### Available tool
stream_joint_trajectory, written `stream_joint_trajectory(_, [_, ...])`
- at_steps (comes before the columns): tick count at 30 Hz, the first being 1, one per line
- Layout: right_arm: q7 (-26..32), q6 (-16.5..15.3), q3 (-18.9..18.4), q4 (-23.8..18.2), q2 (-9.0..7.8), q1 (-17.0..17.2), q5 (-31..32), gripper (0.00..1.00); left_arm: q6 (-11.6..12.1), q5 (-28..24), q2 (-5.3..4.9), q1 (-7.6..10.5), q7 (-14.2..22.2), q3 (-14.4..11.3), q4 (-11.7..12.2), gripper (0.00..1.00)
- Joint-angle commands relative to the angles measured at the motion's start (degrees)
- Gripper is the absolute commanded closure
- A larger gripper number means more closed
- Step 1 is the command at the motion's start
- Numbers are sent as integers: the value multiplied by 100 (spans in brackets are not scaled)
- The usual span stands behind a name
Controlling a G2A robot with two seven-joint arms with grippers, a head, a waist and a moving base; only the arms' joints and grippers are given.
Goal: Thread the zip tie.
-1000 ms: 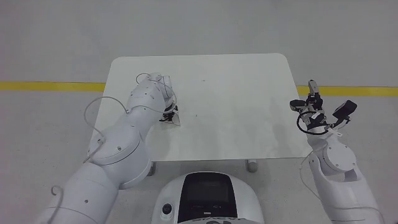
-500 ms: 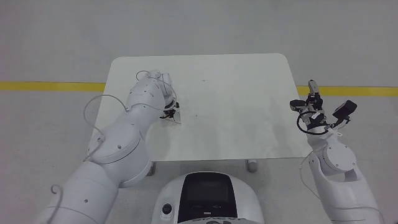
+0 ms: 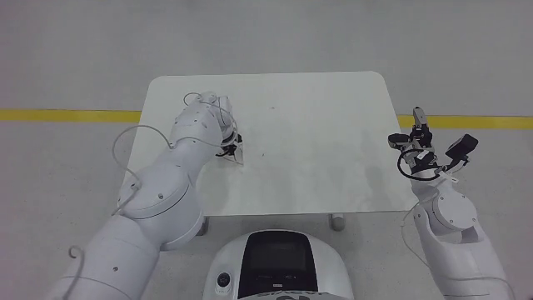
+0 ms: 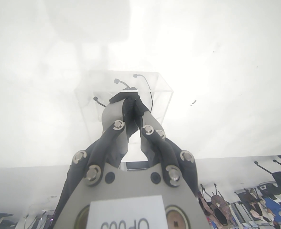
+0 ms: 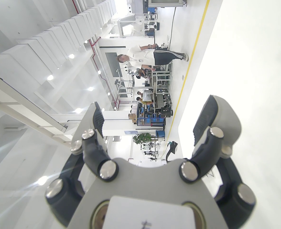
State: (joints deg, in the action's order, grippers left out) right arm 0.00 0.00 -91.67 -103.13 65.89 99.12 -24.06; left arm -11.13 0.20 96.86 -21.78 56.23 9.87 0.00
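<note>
A small clear box [image 4: 164, 101] stands on the white table [image 3: 316, 133] near its left side, with several black zip ties in it. My left gripper [image 4: 132, 100] hangs at the box's open top, its fingers pressed together. One zip tie [image 4: 121, 82] curves out from between the fingertips, its head free above the box. In the top view the left gripper [image 3: 236, 142] sits just above the box [image 3: 238, 159]. My right gripper [image 5: 154, 110] is open and holds nothing. It hovers beyond the table's right edge [image 3: 419, 130].
Two more zip ties lie in the box, one with its head [image 4: 135, 75] at the far wall and one with its head [image 4: 95, 98] at the side. The table's middle and right are bare white surface.
My left gripper has shifted slightly toward the table's far side and up from the box. The right arm has not moved.
</note>
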Motion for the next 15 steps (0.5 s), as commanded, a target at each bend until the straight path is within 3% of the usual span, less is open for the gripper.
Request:
stream_joint_trajectory(1, [0,0,0,0,0,0,0,0,19,-3,5,11,-20,-2,0,100])
stream_joint_trajectory(15, [0,0,0,0,0,0,0,0,111,-2,29,69,-132,-13,0,100])
